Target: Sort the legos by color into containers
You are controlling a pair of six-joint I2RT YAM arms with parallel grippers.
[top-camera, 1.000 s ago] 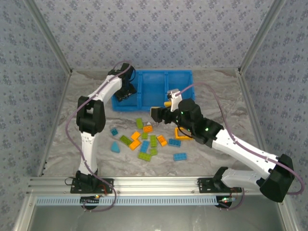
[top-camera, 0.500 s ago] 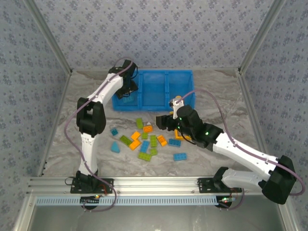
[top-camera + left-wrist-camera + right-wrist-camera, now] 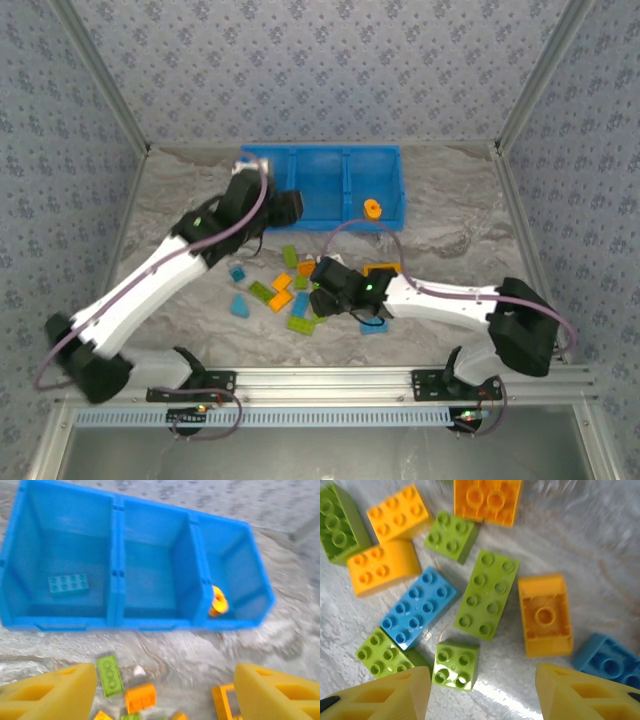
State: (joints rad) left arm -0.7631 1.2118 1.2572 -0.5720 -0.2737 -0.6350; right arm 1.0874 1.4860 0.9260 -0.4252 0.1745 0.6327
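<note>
The legos (image 3: 300,290) lie scattered on the table in front of the blue bin (image 3: 320,152). My right gripper (image 3: 318,293) hangs open low over the pile. In the right wrist view the right gripper (image 3: 482,690) has a small green brick (image 3: 456,664) just inside its left finger, with a long green brick (image 3: 486,594), a blue brick (image 3: 419,608) and an upturned orange brick (image 3: 545,615) beyond. My left gripper (image 3: 290,207) is open and empty at the bin's front edge. The bin (image 3: 115,570) holds a teal brick (image 3: 68,584) in its left compartment and an orange piece (image 3: 217,601) in its right.
A green brick (image 3: 110,674), an orange brick (image 3: 140,697) and the orange frame (image 3: 227,702) lie between the left gripper's fingers and the bin. A blue brick (image 3: 375,325) and teal pieces (image 3: 240,305) sit at the pile's edges. Patterned walls enclose the table.
The left arm has pulled back from the left compartment to the bin's front edge. The right arm has swung down from beside the bin onto the pile. An orange piece now shows in the right compartment.
</note>
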